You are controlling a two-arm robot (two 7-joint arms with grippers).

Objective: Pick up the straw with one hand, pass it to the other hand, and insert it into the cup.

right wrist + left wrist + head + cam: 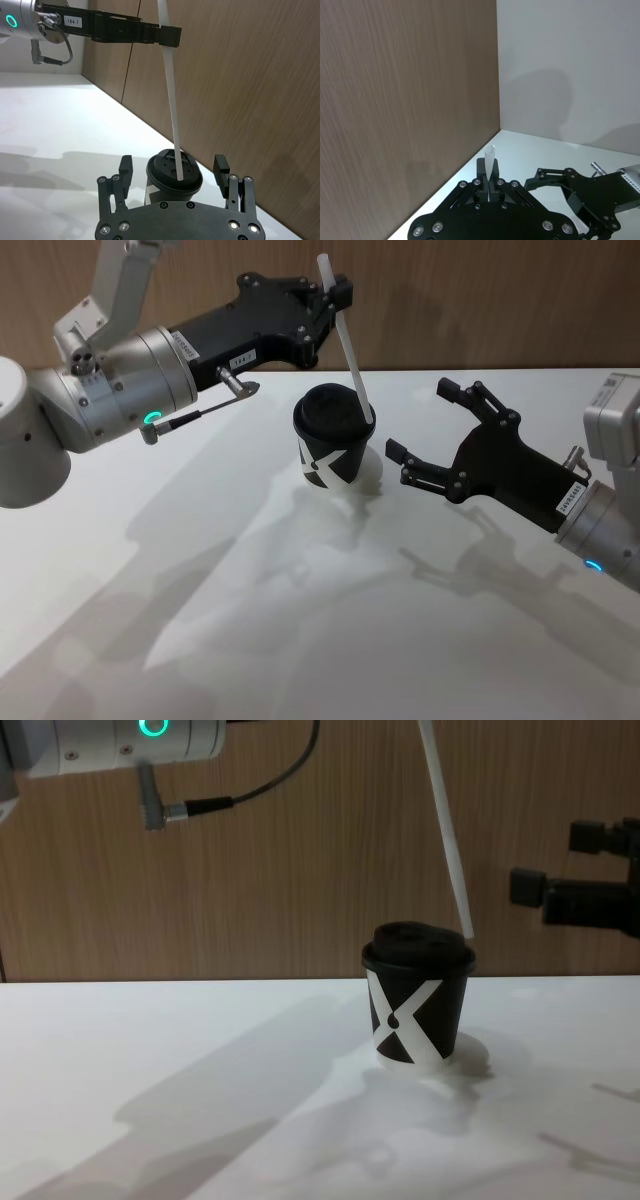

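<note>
left gripper (335, 295): above the table at 12 o'clock from the cup, fingers clenched on the straw near its upper end.
straw (350, 350): white, tilted, lower tip at the cup lid's 3 o'clock edge; whether it is inside the lid cannot be told.
cup (335, 445): black with white x, upright on the white table (300, 640), mid-table.
right gripper (425, 430): at 3 o'clock from the cup, near it, fingers spread wide, grasping nothing.
</note>
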